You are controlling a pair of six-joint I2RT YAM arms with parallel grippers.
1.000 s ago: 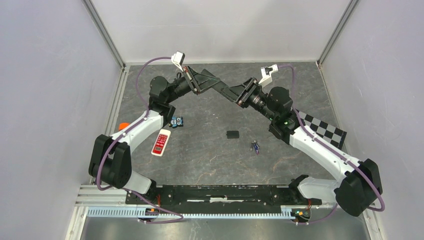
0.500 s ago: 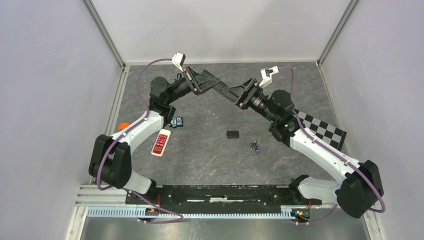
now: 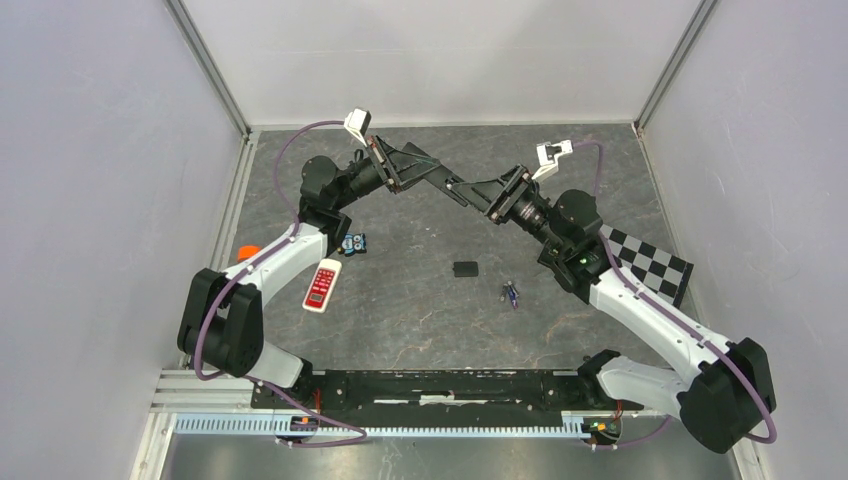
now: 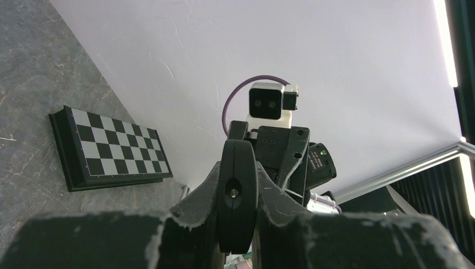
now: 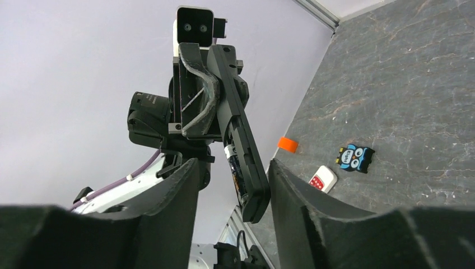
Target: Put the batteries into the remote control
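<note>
My left gripper [image 3: 418, 168] is shut on a black remote control [image 3: 440, 178] and holds it in the air above the back middle of the table. The left wrist view shows the remote's end [image 4: 238, 193] squeezed between the fingers. In the right wrist view the remote [image 5: 242, 151] shows its open compartment with one battery [image 5: 233, 166] lying in it. My right gripper [image 5: 232, 174] is open; its fingers stand on either side of the remote's free end without touching it. A loose battery [image 3: 511, 293] lies on the table.
A small black cover [image 3: 465, 268] lies mid-table. A white remote with red buttons [image 3: 322, 285], an owl figure [image 3: 351, 243] and an orange piece [image 3: 247, 251] sit by the left arm. A checkerboard [image 3: 645, 258] lies at the right. White walls close in three sides.
My right gripper has drawn back a little to the right from the remote, its wrist turned and its jaws changed width. The left arm and the remote have stayed still.
</note>
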